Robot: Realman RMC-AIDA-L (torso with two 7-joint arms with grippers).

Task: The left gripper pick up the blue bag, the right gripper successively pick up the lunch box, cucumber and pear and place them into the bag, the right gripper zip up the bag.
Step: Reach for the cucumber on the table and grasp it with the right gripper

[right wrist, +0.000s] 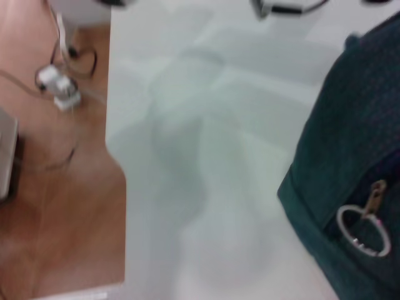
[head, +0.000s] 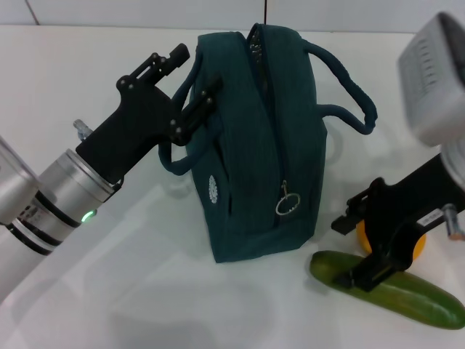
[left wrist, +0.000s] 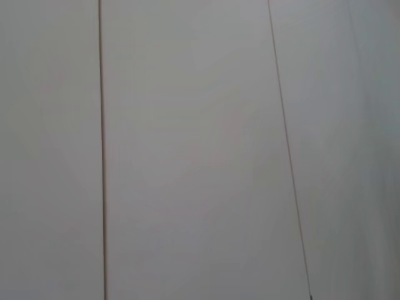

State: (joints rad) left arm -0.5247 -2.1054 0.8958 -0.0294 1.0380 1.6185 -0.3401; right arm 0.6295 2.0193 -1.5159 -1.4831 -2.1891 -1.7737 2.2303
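The blue bag [head: 258,145] stands upright in the middle of the white table, its zipper ring pull [head: 287,206] low on the near end. My left gripper [head: 190,78] is part open around the bag's left loop handle [head: 173,161]. My right gripper [head: 349,247] is open, low at the right, with its lower finger above the left end of the cucumber [head: 414,298]. The pear [head: 420,246] lies just behind that gripper, partly hidden. The right wrist view shows the bag's side [right wrist: 350,137] and the ring pull [right wrist: 362,230]. The lunch box is out of view.
The bag's second handle [head: 356,98] loops out to the right. The right wrist view shows the table's edge [right wrist: 115,156] with wooden floor and cables beyond it. The left wrist view shows only a pale panelled surface.
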